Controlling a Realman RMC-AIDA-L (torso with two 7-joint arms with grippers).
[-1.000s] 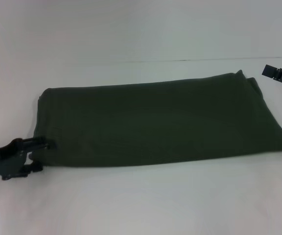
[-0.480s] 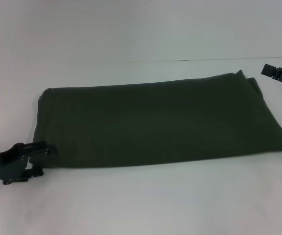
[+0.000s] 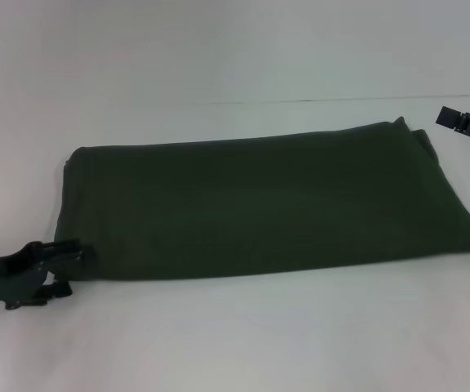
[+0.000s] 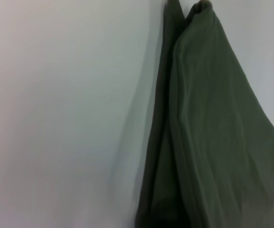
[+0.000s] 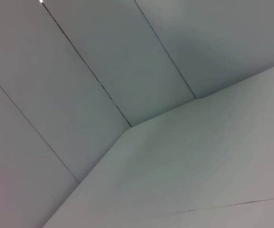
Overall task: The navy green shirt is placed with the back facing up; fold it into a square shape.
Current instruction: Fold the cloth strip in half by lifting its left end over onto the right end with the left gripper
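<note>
The navy green shirt point(image 3: 268, 204) lies flat on the white table point(image 3: 243, 343) as a long, plain band running left to right. Its stacked folded edges fill one side of the left wrist view, shirt point(image 4: 213, 133). My left gripper point(image 3: 68, 268) sits low at the shirt's near left corner. It is open, with the upper finger point(image 3: 62, 249) touching the cloth edge and the shirt's corner between the fingers. Only a tip of my right gripper point(image 3: 463, 122) shows, at the far right beyond the shirt's right end, raised and apart from the cloth.
White tabletop surrounds the shirt on all sides, with a thin seam line point(image 3: 341, 100) behind it. The right wrist view shows only pale wall panels point(image 5: 103, 71) and the table surface point(image 5: 199, 166).
My left gripper has slipped a little lower and back toward the near left, staying at the shirt's corner. The shirt and the right gripper have not moved.
</note>
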